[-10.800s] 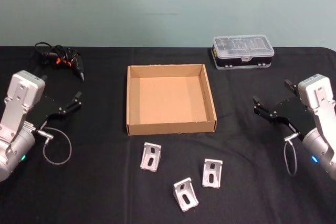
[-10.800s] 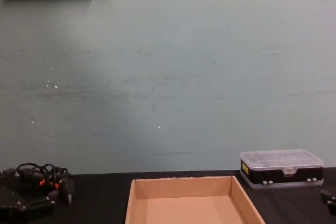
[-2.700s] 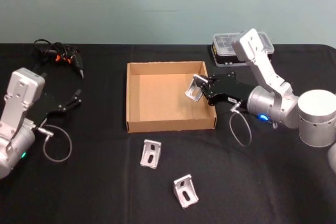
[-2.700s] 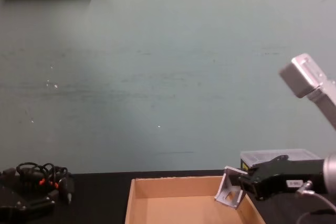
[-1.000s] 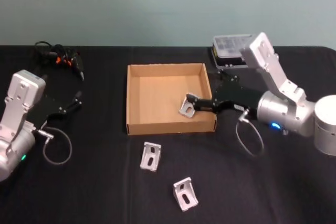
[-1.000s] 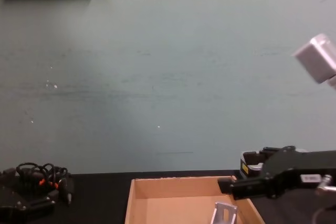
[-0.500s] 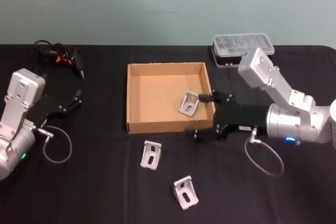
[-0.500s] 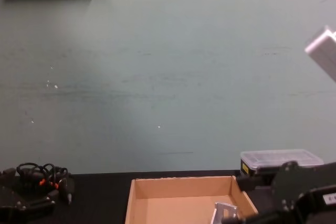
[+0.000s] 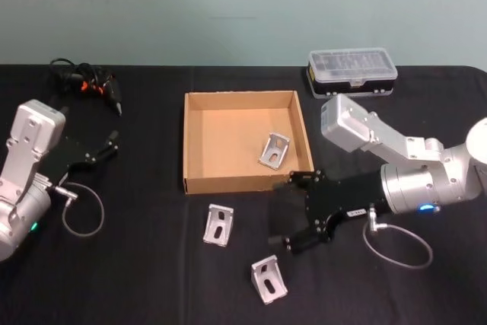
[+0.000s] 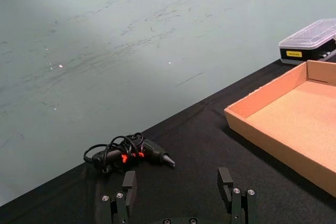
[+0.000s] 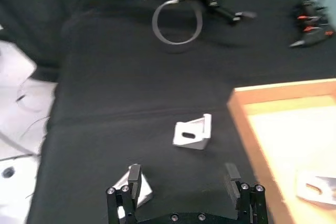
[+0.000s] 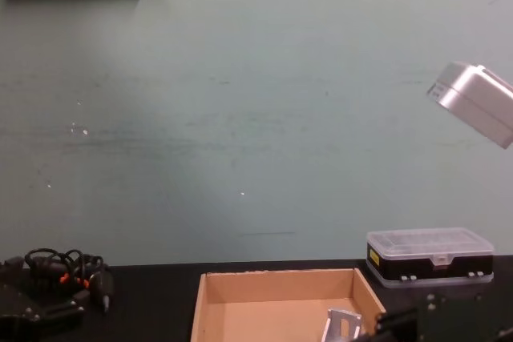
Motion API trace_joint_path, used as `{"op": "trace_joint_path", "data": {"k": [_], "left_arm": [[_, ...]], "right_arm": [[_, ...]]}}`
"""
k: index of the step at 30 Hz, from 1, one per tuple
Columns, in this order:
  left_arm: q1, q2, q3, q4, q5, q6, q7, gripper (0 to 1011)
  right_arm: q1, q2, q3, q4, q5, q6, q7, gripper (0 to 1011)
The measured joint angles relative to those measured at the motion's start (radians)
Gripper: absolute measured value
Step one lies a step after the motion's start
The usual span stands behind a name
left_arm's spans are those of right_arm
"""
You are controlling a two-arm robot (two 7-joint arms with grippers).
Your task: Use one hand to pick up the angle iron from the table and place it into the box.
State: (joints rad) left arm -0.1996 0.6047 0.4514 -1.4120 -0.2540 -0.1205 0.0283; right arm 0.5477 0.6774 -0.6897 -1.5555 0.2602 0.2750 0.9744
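Note:
One silver angle iron [image 9: 275,150] lies inside the tan box [image 9: 247,183], near its right wall; the chest view shows this angle iron [image 12: 343,324] in front of the box's back wall. Two more angle irons [image 9: 218,224] [image 9: 268,279] rest on the black table [image 9: 144,272] in front of the box. My right gripper [image 9: 293,215] hovers open and empty over the table between the box front and those two pieces. In the right wrist view, its open gripper [image 11: 182,179] has one angle iron [image 11: 193,132] ahead and another [image 11: 137,192] beside one finger. My left gripper [image 10: 177,187] is parked open at the left.
A clear-lidded plastic case [image 9: 351,74] stands at the back right, behind the box. A black corded tool [image 9: 87,85] lies at the back left. A loose cable loop [image 9: 82,211] hangs from the left arm, another [image 9: 396,241] from the right.
The right gripper let go of the angle iron inside the box, opened, and drew back out toward the front of the table. The left arm stayed still.

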Motion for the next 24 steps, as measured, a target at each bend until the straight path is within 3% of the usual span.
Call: {"op": "trace_joint_path", "data": {"k": [12, 17, 24], "left_arm": [[0.000, 0.000, 0.000, 0.000, 0.000, 0.000, 0.000, 1011], [0.000, 0.000, 0.000, 0.000, 0.000, 0.000, 0.000, 1011], [0.000, 0.000, 0.000, 0.000, 0.000, 0.000, 0.000, 1011]], "right_arm": [[0.131, 0.009, -0.138, 0.042, -0.037, 0.020, 0.197, 1003], [0.168, -0.010, -0.186, 0.078, -0.054, 0.015, 0.234, 1003], [0.194, -0.037, -0.222, 0.128, -0.067, -0.005, 0.237, 1003]]}}
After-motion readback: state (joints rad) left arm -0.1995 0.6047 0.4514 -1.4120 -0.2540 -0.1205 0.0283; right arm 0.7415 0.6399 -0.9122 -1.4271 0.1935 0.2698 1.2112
